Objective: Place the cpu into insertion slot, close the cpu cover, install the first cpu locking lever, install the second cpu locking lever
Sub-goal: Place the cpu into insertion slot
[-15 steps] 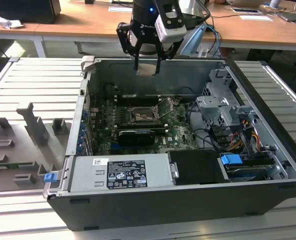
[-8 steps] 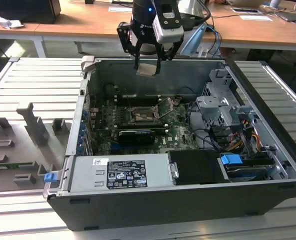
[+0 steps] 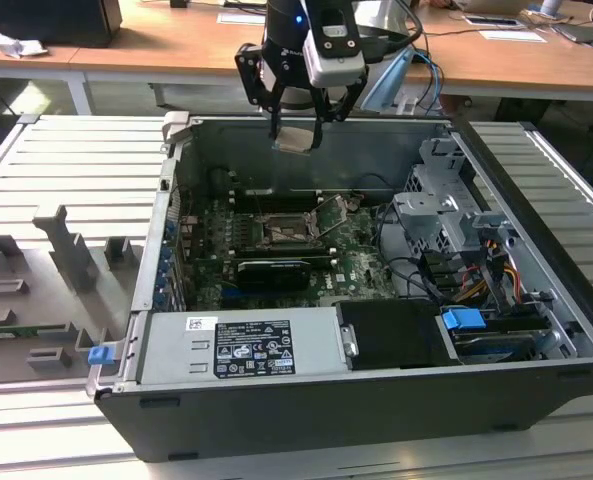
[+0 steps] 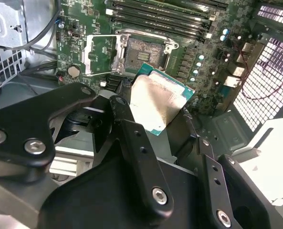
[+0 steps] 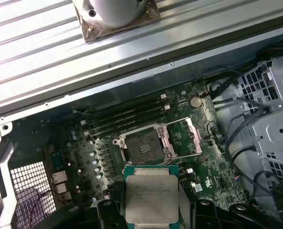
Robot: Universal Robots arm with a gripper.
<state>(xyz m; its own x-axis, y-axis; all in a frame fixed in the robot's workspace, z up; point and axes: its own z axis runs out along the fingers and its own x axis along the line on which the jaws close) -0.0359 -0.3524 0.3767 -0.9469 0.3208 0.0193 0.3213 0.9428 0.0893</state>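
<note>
The black, jointed metal fingers (image 4: 131,136) are closed on the cpu (image 4: 156,98), pinching opposite edges of the small flat square, whose dull silvery face is rimmed in green. In the exterior view it hangs well above the open computer case (image 3: 276,420). Below, on the green circuit board (image 5: 203,162), the square insertion slot (image 5: 143,145) lies bare with a dark centre. Its thin silvery cpu cover (image 5: 193,136) is swung open beside it. The case rests on a ribbed grey surface (image 3: 66,160).

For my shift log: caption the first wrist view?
Pincer holding the cpu, the empty insertion slot uncovered below.
</note>
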